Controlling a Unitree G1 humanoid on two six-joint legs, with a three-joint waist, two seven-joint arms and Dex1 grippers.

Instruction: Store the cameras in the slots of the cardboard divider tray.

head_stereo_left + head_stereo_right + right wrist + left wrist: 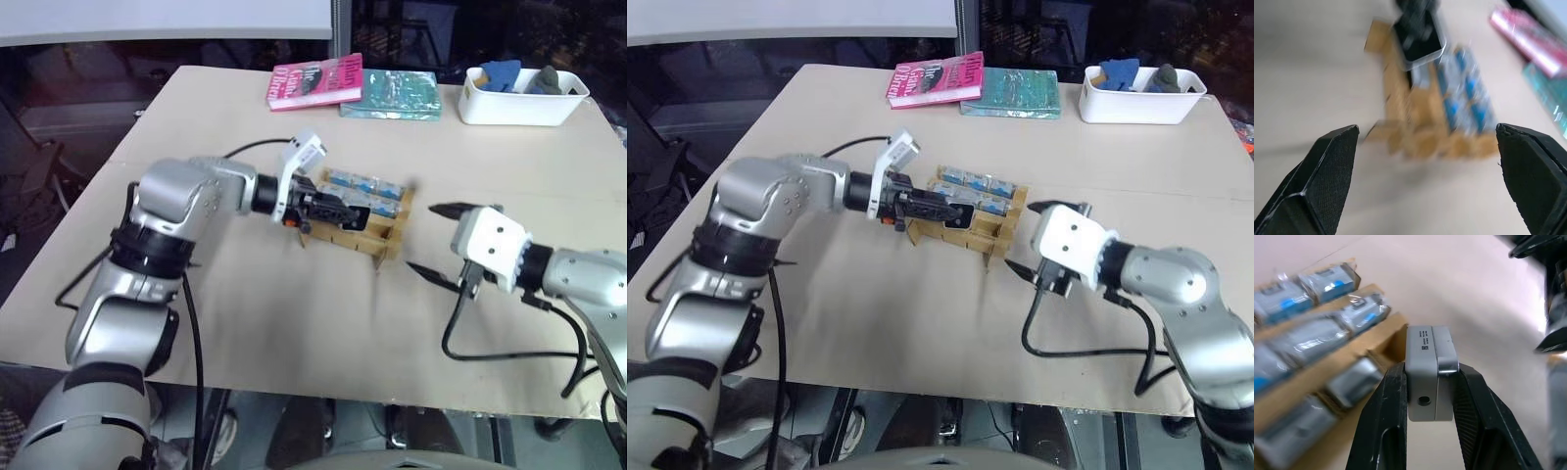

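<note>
My left gripper [1431,382] is clamped on one camera [1429,372], silver-grey, pinched by its two flat sides betw both black fingers [1382,421]. It hangs over the cardboard divider tray [377,233], above the middle of the tray's near side. Can't tell if the cam touches the cardboard yet. Tray sits mid-tabletop, slightly twd the far edge. Its far rows hold wrapped cameras w/ bluish faces [364,183]; exact count per slot not readable.

My right gripper [441,242] is spread wide, nothing in it, fingers [1322,171] well apart, hovering just beside the tray's right end, not touching it.

Far edge of table [245,323]: pink book [315,80], teal book [390,94] next to it, white tub [519,98] at the far-right corner w/ blue and grey items inside.
</note>
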